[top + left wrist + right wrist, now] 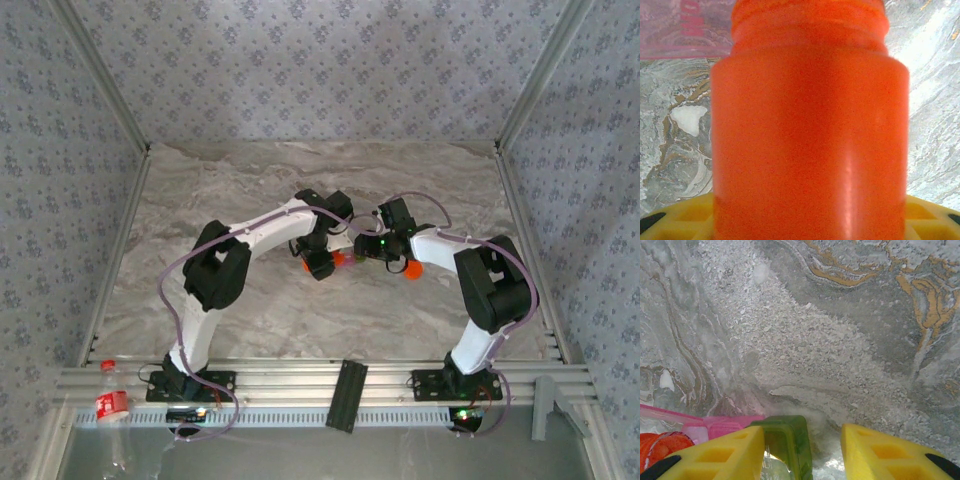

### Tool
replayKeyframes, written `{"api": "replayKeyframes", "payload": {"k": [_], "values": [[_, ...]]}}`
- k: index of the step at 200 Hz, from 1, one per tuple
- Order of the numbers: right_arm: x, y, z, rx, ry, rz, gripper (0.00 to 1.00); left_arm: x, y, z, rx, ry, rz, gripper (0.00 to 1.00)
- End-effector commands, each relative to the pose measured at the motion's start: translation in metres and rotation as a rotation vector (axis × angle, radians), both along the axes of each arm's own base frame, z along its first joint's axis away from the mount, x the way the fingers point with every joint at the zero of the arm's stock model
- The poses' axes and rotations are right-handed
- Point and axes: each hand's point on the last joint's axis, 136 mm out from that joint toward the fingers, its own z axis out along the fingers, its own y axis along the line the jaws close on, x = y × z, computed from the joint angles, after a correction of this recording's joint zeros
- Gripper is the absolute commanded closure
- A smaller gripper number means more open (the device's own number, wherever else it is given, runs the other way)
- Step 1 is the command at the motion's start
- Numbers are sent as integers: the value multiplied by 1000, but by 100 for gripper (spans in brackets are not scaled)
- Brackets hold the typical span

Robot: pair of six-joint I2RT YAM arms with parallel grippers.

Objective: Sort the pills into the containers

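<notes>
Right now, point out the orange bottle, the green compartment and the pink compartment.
orange bottle [810, 140]: left wrist view, middle of its body.
olive-green compartment [787, 440]: right wrist view, its side wall.
pink compartment [730, 426]: right wrist view, its top edge.

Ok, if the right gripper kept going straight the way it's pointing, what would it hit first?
Probably the green box, which sits between the fingertips of the right gripper, off to one side. If it slips past that, the marble table comes next; depth is hard to judge here.
</notes>
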Motion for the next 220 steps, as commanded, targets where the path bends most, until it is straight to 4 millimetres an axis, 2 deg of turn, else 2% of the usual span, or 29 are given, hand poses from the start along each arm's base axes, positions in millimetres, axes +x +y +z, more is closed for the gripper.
{"api": "replayKeyframes", "payload": {"k": [1,45,88,220], "values": [[-11,-5,-16,-42,50,-2,54,0,2,3,29,-2,-21,100],[-11,-6,-16,-45,51,-2,54,4,3,1,32,-26,-17,100],[-11,-6,-16,-45,50,-4,54,10,-1,12,-14,-72,-10,100],[-7,-4,-9,-45,42,-2,54,5,1,17,-65,-89,1,100]]}}
